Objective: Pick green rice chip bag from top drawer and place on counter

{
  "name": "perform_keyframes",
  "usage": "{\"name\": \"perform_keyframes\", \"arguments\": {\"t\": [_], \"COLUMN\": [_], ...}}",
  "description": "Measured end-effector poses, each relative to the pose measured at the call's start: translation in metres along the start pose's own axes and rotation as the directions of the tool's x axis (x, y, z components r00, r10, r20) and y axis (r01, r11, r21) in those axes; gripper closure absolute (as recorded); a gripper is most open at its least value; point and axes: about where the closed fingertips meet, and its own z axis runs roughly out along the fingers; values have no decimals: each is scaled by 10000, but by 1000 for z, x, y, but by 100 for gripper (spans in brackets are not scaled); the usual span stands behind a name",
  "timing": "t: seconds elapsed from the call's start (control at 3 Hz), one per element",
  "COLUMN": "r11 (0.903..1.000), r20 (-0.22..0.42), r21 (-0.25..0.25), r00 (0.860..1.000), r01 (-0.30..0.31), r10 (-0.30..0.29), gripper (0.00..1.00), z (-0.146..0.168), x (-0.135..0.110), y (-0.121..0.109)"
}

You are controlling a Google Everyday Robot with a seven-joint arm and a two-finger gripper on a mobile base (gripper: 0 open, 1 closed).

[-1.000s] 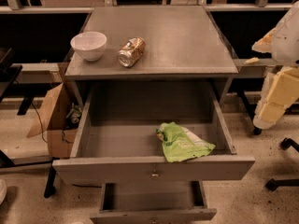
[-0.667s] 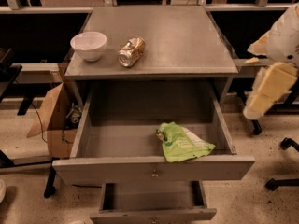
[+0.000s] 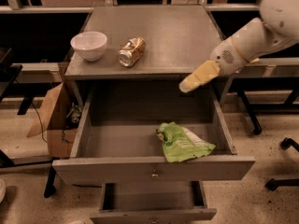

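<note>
The green rice chip bag (image 3: 183, 143) lies crumpled on the floor of the open top drawer (image 3: 107, 171), at its front right. My gripper (image 3: 189, 84) reaches in from the upper right on a white arm and hangs over the drawer's back right, just below the counter's front edge. It is above and behind the bag and does not touch it. The counter (image 3: 177, 36) is the grey top of the cabinet.
A white bowl (image 3: 88, 45) and a crushed gold can (image 3: 131, 52) sit on the counter's left part. A narrower lower drawer (image 3: 154, 214) stands open beneath. A cardboard box (image 3: 56, 120) stands left of the cabinet and chair legs (image 3: 280, 171) are at the right.
My arm has swung from the right edge leftward and in, bringing the gripper over the drawer's back right. The bag, bowl and can have not moved.
</note>
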Motion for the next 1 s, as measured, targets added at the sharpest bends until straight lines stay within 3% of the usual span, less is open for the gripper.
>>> {"name": "perform_keyframes", "arguments": {"t": [0.33,0.67,1.0], "r11": [9777,9170,8250], "r20": [-31,-489,-946], "r21": [-421,-362,-184], "r00": [9786,9172,8224], "r01": [-2059,-3972,-5648], "r10": [2059,3953,5609], "gripper": [0,0,0], "z": [37,59,83], "x": [-9,-1,14], "y": [-1,4,7]}}
